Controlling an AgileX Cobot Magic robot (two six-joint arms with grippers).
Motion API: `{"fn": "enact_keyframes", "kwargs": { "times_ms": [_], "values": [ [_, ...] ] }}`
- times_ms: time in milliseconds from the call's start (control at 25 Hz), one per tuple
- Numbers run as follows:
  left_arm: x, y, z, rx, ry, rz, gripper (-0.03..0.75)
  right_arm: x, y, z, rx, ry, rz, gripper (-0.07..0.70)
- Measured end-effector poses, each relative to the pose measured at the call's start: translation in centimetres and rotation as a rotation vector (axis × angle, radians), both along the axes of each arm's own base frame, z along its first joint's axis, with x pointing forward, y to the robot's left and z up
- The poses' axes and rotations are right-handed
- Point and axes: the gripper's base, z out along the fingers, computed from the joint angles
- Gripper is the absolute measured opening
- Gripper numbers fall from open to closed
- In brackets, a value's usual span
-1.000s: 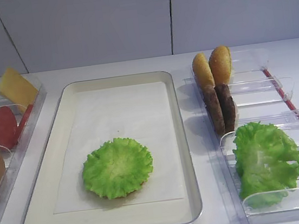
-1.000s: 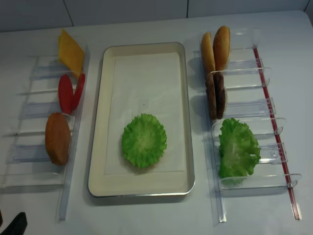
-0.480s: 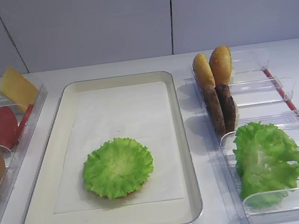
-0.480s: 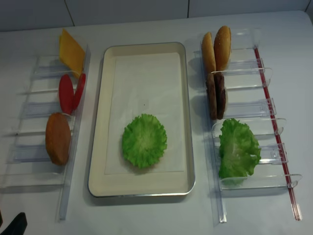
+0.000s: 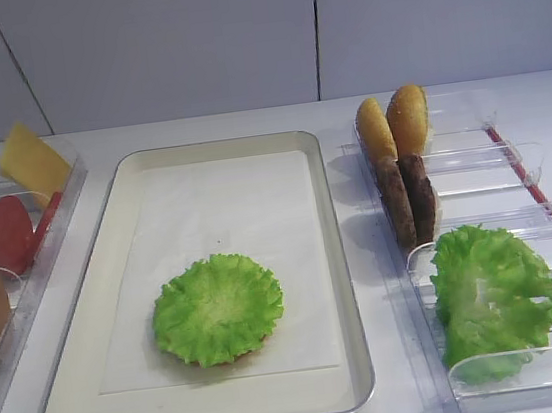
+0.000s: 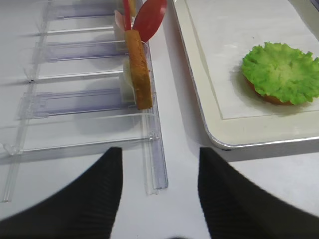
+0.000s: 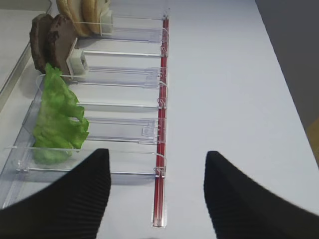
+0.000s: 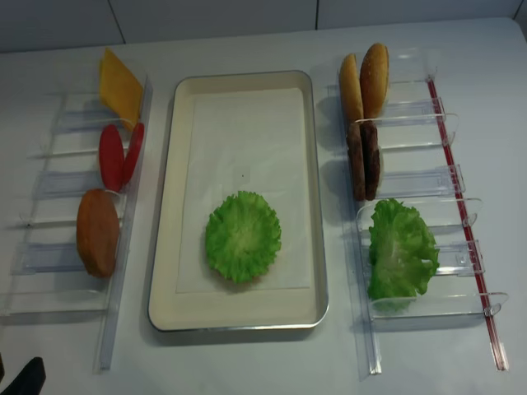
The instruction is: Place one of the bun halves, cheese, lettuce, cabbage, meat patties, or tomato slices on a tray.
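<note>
The cream tray [image 5: 338, 259] [image 8: 165, 247] holds the round lettuce [image 5: 217, 307] [image 8: 243, 235] [image 6: 281, 72], which lies on a bun half whose brown edge peeks out below it. Two bun halves [image 5: 393, 124] and two meat patties [image 5: 406, 199] stand in the right rack, with the cabbage [image 5: 494, 296] [image 7: 57, 119] nearer. The left rack holds cheese [image 5: 31, 161], tomato slices [image 5: 9, 234] [image 6: 149, 17] and another bun half [image 6: 138, 69]. My left gripper [image 6: 158, 152] is open over the table near the tray's corner. My right gripper [image 7: 155, 154] is open by the right rack's near end. Neither holds anything.
Clear plastic racks [image 8: 49, 247] [image 8: 428, 185] flank the tray on both sides. A red strip [image 7: 160, 124] runs along the right rack's outer edge. A dark part of the left arm [image 8: 25, 377] shows at the near left corner.
</note>
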Motion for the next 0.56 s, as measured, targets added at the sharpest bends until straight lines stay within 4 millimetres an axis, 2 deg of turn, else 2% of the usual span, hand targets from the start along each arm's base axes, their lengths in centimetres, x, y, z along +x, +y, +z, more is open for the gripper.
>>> {"fn": "enact_keyframes", "kwargs": {
  "times_ms": [560],
  "values": [
    [0.00, 0.00, 0.00, 0.000, 0.000, 0.000, 0.327, 0.00, 0.00, 0.00, 0.000, 0.000, 0.000, 0.446]
  ]
}}
